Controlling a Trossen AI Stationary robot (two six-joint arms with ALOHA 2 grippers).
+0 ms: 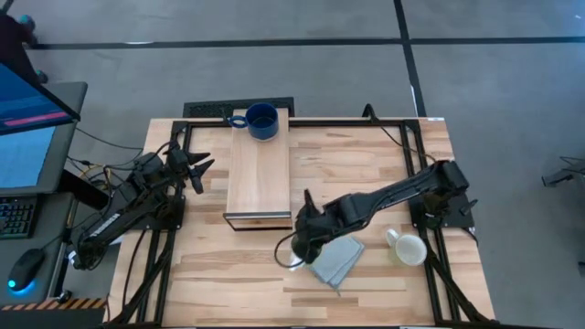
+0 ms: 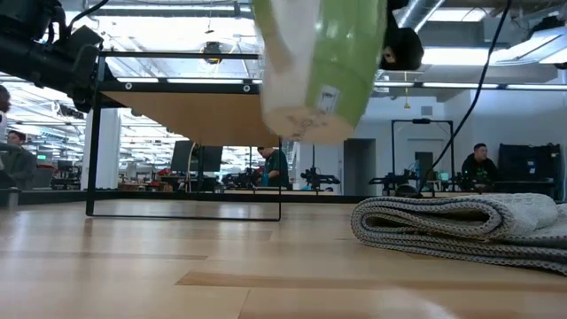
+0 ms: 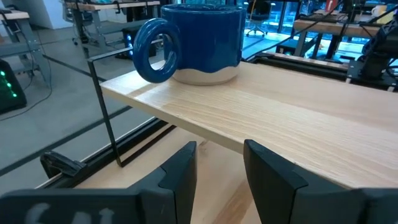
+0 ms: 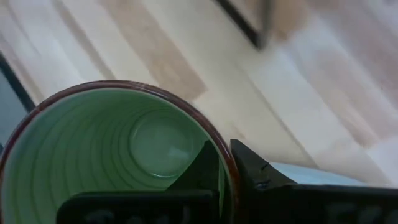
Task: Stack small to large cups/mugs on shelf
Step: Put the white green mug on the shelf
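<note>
The light green mug hangs lifted in my right gripper, near the shelf's near end; in the low view the green mug shows its base well above the tabletop. The dark blue mug stands on the far end of the shelf. The white mug sits on the table near its right edge. My left gripper is open, left of the shelf, level with the plank; its wrist view faces the blue mug. My right gripper pinches the green mug's rim, one finger inside the mug and one outside. The fingers come from above, pointing down. The mug is lifted clear of the table and hangs slightly tilted, its base in the air.
A folded grey-blue cloth lies on the table just right of the lifted mug, cloth in the low view. A black metal frame rims the table. People sit far behind in the room.
</note>
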